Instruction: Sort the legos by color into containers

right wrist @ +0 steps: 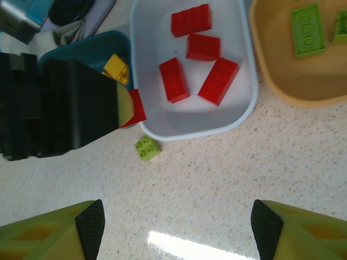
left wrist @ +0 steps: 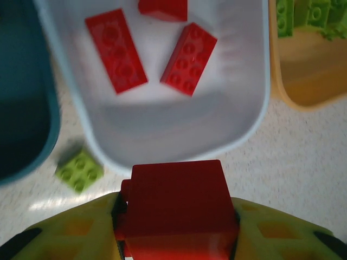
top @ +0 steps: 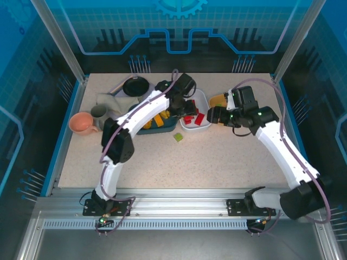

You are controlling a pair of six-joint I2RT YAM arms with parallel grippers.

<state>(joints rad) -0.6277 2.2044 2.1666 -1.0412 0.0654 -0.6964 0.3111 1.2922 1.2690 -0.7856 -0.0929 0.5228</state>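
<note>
From my remote station I see the left end effector (left wrist: 176,222) clenched on a red plastic brick (left wrist: 176,187), just beside the rim of the white shallow dish (left wrist: 179,122), where four red bricks (right wrist: 173,79) lie. The right end effector (right wrist: 179,233) hangs released, jaws wide, above the speckled table (right wrist: 227,179). One light green brick (right wrist: 147,148) lies loose on the table just beside the white dish. The dark teal dish (right wrist: 105,43) holds a yellow brick (right wrist: 116,67); the yellow-orange dish (right wrist: 303,86) holds light green ones (right wrist: 307,30).
</note>
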